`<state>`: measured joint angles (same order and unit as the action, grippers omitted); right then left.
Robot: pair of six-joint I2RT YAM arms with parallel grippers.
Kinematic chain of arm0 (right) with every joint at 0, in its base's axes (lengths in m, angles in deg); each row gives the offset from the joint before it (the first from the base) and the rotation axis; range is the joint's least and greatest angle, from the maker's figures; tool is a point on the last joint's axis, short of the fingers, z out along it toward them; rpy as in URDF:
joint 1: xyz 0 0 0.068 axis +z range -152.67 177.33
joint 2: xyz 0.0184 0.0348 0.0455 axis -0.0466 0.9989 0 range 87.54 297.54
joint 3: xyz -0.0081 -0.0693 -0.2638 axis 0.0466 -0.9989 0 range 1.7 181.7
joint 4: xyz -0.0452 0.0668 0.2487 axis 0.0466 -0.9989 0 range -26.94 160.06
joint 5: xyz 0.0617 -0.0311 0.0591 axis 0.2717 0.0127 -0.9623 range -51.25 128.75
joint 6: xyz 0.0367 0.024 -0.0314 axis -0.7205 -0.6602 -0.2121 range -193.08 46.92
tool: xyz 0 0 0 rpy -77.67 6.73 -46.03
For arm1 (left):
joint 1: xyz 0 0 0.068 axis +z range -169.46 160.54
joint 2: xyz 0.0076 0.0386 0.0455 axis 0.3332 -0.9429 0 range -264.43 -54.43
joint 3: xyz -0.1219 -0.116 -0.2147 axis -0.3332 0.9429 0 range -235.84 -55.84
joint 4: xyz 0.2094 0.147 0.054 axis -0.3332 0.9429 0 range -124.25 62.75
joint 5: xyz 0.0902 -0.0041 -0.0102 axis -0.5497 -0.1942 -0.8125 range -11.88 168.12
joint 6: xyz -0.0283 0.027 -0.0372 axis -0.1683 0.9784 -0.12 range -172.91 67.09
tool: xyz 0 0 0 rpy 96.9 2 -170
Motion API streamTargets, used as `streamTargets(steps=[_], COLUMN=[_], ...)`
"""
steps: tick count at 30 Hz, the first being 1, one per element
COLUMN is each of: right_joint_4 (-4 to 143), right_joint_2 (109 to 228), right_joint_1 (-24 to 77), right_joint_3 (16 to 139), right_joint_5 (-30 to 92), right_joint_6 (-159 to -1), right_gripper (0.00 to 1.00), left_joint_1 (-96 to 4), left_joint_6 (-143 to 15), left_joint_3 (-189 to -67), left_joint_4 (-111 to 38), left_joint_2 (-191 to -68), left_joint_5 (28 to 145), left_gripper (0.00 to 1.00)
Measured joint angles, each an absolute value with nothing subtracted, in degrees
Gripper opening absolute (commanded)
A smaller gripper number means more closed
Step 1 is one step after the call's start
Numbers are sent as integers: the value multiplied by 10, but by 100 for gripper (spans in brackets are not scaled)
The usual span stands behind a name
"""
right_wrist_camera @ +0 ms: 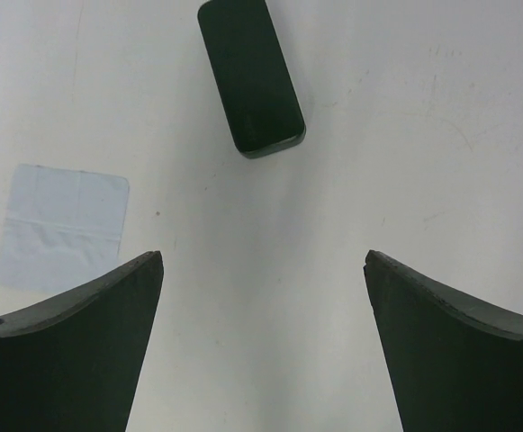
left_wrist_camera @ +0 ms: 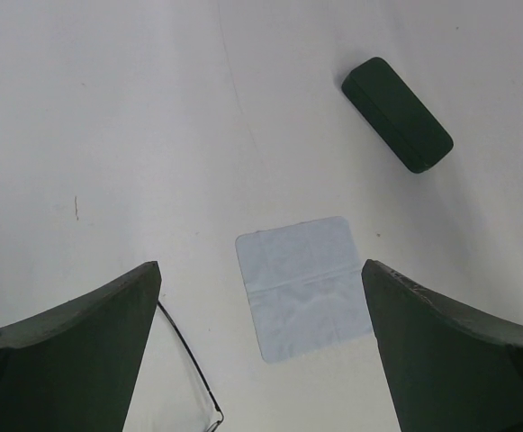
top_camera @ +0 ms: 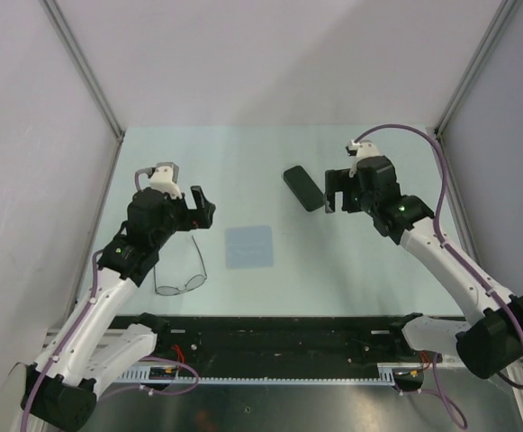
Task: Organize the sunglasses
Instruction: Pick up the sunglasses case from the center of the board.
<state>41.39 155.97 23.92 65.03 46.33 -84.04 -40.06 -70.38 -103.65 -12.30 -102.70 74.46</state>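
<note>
Sunglasses [top_camera: 181,284] lie on the table [top_camera: 333,261]; both jaws wide apart.

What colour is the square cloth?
The cloth is pale blue, clearest in the left wrist view.

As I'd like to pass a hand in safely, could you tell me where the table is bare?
Bare: the far strip beyond the case, and the stretch between the cloth and the right arm. Crowded: near-left, sunglasses beside the left arm.
</note>
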Motion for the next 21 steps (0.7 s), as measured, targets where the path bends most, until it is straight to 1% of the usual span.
streamTargets(steps=[4, 10, 15, 21], right_joint_4=[445, 462, 463, 442], right_joint_2=[1608, 1778, 1919, 2032], right_joint_1=[244, 237, 224, 223], right_joint_3=[658, 719, 804, 931], right_joint_5=[462, 446, 437, 434], right_joint_6=[-806, -753, -713, -681], right_gripper=[100, 100, 100, 100], left_joint_1=[-400, -400, -400, -399], left_joint_6=[-703, -703, -703, -703], left_joint_3=[-1032, -1031, -1032, -1032], left_joint_4=[-124, -131, -137, -140], left_joint_2=[-1023, -1026, -1047, -1052], left_joint_5=[738, 743, 761, 780], left_gripper=[100, 100, 100, 100])
